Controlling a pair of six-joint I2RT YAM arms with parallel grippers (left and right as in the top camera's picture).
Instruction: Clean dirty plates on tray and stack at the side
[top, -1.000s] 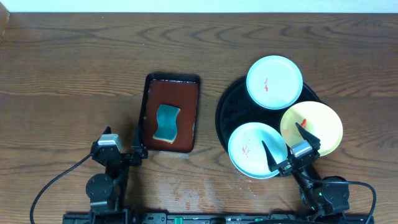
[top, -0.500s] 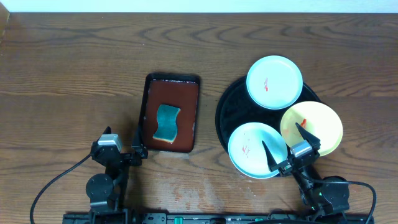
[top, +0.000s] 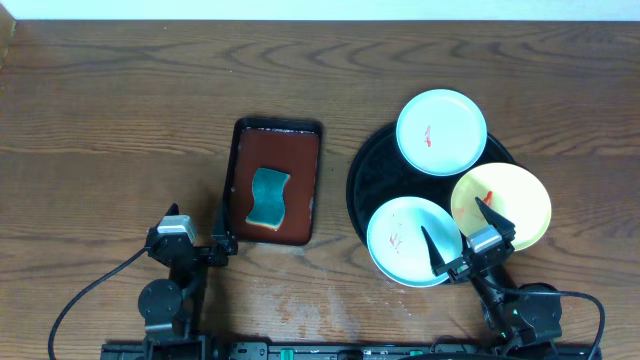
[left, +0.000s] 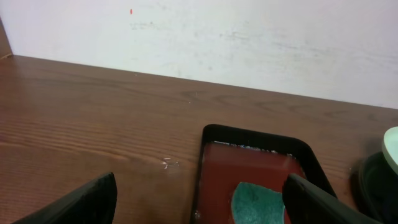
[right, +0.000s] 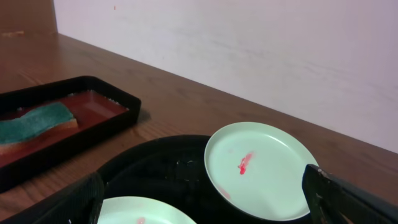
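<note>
The round black tray (top: 365, 180) lies at the right and holds three plates. A bluish-white plate (top: 441, 131) with a red smear is at the back; it also shows in the right wrist view (right: 261, 169). A second bluish-white plate (top: 405, 240) with red smears is at the front. A pale yellow plate (top: 510, 200) with a red smear overhangs the right rim. My right gripper (top: 463, 235) is open and empty over the front plate's right edge. My left gripper (top: 195, 232) is open and empty at the front left of the small red tray.
A small rectangular dark-red tray (top: 300, 150) with a black rim holds a teal sponge (top: 268, 197); both show in the left wrist view, the tray (left: 249, 140) and the sponge (left: 258, 204). Bare wood tabletop (top: 110, 120) lies all around. A pale wall stands at the table's back edge.
</note>
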